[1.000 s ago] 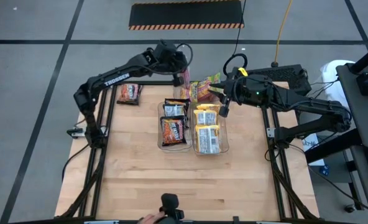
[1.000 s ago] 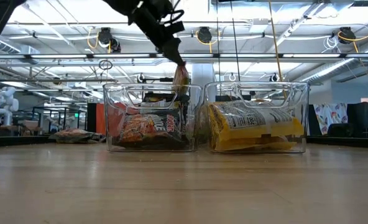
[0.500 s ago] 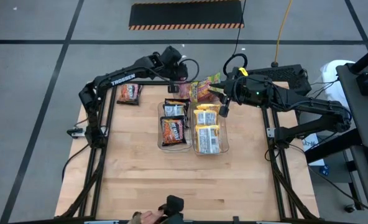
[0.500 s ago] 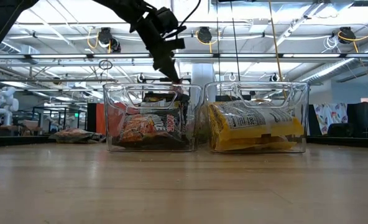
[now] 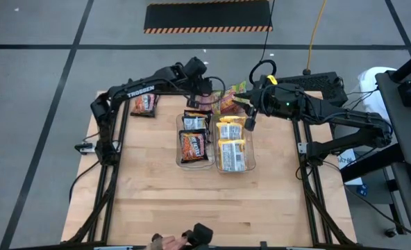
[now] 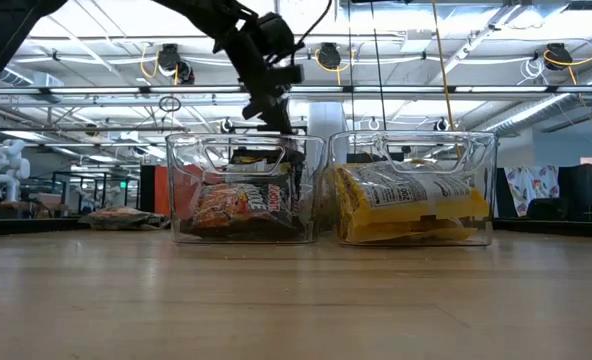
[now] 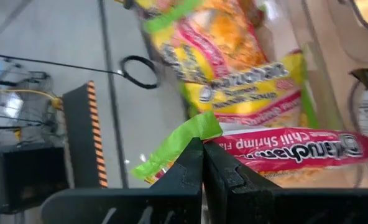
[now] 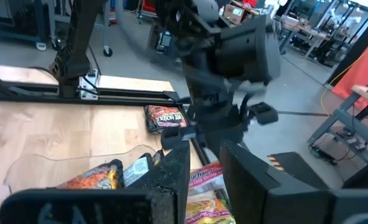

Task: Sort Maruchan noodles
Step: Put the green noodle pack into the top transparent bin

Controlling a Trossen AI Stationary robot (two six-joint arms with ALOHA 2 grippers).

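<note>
1. Maruchan noodles [image 5: 195, 135] are partly sorted: dark brown and orange packets are stacked in the left clear bin [image 5: 194, 162], and yellow packets [image 5: 232, 144] fill the right clear bin [image 5: 235, 169]. Both bins sit side by side near the far edge of the wooden table [image 5: 205, 201].

2. A loose heap of pink-green packets [image 5: 228, 101] is seen at the far edge, behind the bins. One brown packet [image 5: 143, 104] lies apart near the far left corner.

3. The left gripper [image 5: 200, 89] has been carried from a higher position down and toward the heap over the last second. A pink packet that was hanging from it above the left bin is no longer seen dangling in the low view.

4. In the left wrist view, the left fingers [image 7: 199, 163] are pressed together, with the green-edged end of a pink chili shrimp packet [image 7: 289, 149] pinched between them.

5. The right gripper [image 5: 248, 119] has stayed over the far end of the right bin, its fingers [image 8: 174, 168] parted and empty.

6. The change is judged to mean the pink packet is being lowered to the heap, still held, so the pink-green sort is not yet done.
</note>
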